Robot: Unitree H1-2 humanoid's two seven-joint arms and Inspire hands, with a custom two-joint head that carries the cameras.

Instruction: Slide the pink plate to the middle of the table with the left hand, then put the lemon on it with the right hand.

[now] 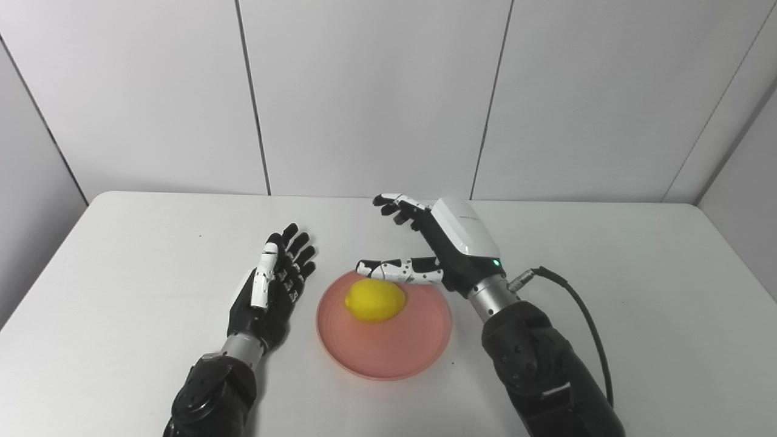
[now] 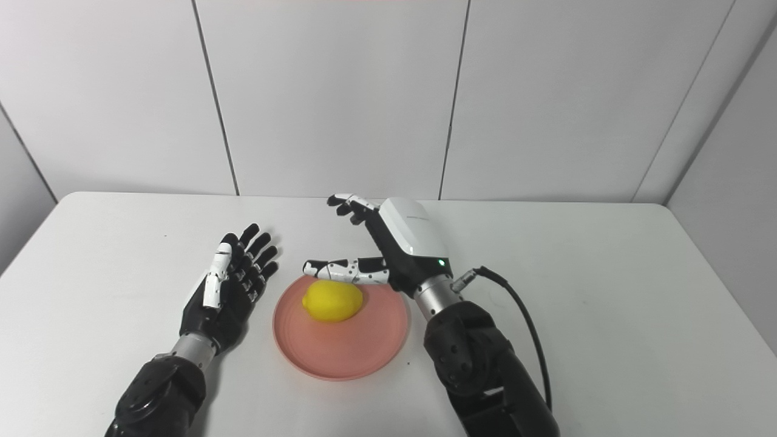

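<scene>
A lemon (image 1: pixel 374 300) lies on its side on the far part of a pink plate (image 1: pixel 388 352), which sits near the middle of a white table (image 1: pixel 637 291), a little toward the near edge. By the look of things, both steps of the task are done or very nearly so: the plate is central and the fruit is on it.

The right hand (image 1: pixel 446 246) hangs just behind the lemon, spread wide and holding nothing. Its thumb (image 1: pixel 394 270) stretches leftward low over the far side of the fruit; whether it touches the peel cannot be told from either view. Its fingers (image 1: pixel 400 206) reach away toward the far wall, well above the tabletop. The forearm comes in from the near right, a black cable (image 1: pixel 583 315) looping off the wrist.

The left hand (image 1: pixel 273 285) lies just left of the plate, palm turned up and inward, fingers apart and pointing to the far side, gripping nothing. A narrow strip of table shows between it and the plate's rim.

What seems left is a clean retreat: the right hand would need to lift up and back to the right without the thumb brushing the lemon, which, being rounded, could roll on the shallow plate. The left hand appears to have nothing more to do.
</scene>
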